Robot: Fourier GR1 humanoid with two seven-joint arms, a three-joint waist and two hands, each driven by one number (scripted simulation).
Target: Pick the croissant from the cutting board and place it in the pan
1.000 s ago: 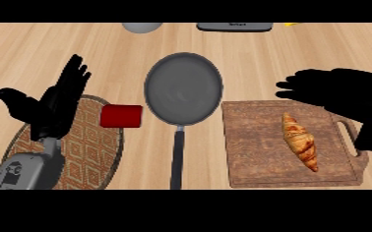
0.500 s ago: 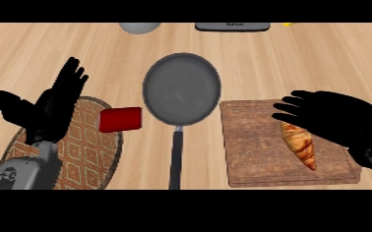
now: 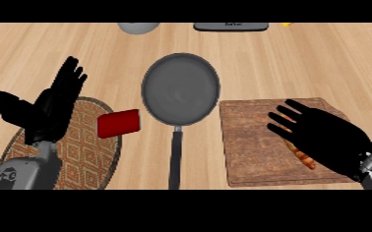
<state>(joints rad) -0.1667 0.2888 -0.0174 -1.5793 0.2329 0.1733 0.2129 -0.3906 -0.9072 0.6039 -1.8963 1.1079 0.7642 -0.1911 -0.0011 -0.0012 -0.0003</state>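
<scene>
A brown wooden cutting board lies at the right of the counter. My right hand hovers over it with fingers spread and straight, covering most of the croissant; only a golden strip shows below the palm. A grey round pan with a long dark handle toward me sits in the middle, left of the board. My left hand rests open at the left edge, fingers up.
A red block sits on the edge of a patterned round mat at the left. At the counter's far edge are a grey bowl and a dark flat device.
My right hand has come down and toward me from beyond the board until it covers the croissant. The left hand has stayed put.
</scene>
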